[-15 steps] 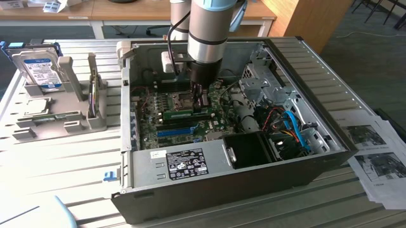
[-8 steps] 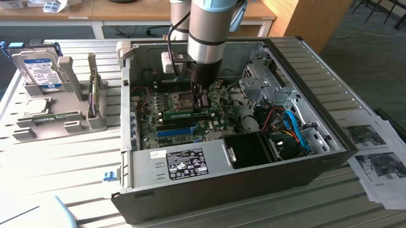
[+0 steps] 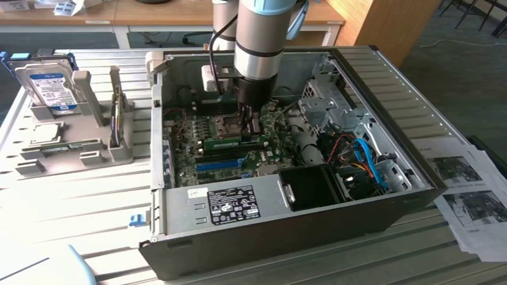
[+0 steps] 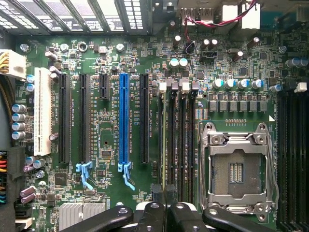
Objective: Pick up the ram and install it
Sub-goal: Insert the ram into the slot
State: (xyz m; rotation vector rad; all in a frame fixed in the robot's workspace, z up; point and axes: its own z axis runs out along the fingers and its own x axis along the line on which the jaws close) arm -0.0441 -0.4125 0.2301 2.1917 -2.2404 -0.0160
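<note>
Ram point(image 3: 224, 143) stood on edge in the bank of black slots point(image 4: 181, 145) on the motherboard point(image 4: 116, 53), between the blue slot point(image 4: 124, 121) and the CPU socket point(image 4: 236, 171) and parallel to both. The arm point(image 3: 260, 29) reached straight down into the open case point(image 3: 380, 196), which lay on its side on the slatted desk point(image 3: 79, 196). The pincer point(image 4: 165, 195) was at one end of that slot bank, its black fingertips point(image 4: 158, 193) drawn almost together with only a thin gap between them. It seemed to pinch the end of the ram, though the stick showed edge-on from the wrist and the contact itself was hard to make out. In the exterior view the ram's green face stretched from the pincer toward that view's left. Well apart from the case, on the exterior view's left, a hard drive point(image 3: 49, 86) stood upright in a grey holder point(image 3: 87, 148). Printed papers point(image 3: 467, 196) lay just beside the case on the exterior view's right.
</note>
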